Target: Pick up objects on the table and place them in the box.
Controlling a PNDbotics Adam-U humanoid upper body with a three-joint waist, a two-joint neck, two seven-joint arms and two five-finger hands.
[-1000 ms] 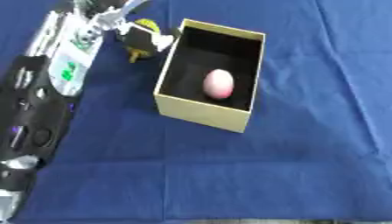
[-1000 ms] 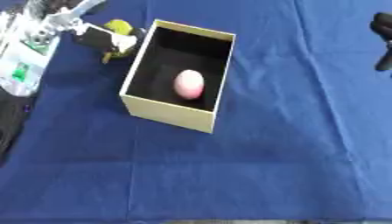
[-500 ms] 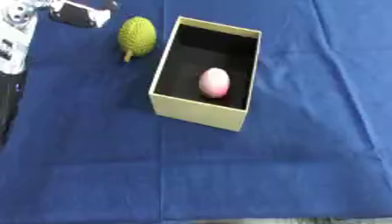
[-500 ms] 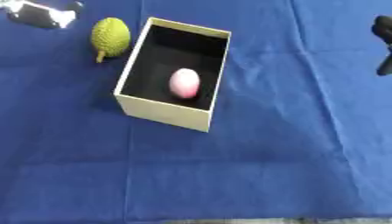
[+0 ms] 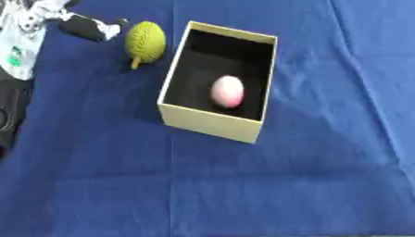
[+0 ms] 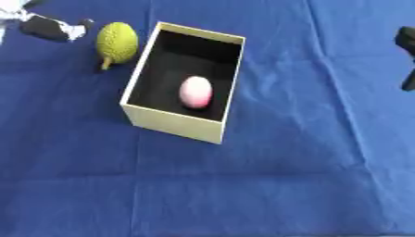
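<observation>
Up at the far left corner of the desk, the left hand showed its silvery-white back, part of the dark forearm and a dark finger with white patches, lying just beside the green fruit. Whether it touched the fruit could not be made out, and I cannot tell if its fingers were relaxed or curled. It held nothing that showed.

The green fruit, bumpy-skinned with a short stem pointing toward the near side, lay on the blue cloth just outside the left wall of the box. A narrow strip of cloth seemed to show between them.

The box was cream outside and black inside, open at the top, and sat askew in the far middle of the desk. Within it a pink egg-shaped object rested on the black floor, nearer the right wall and the near wall.

At the right edge of the desk, a dark piece of the right hand showed in the right eye view only; its state could not be told either.
</observation>
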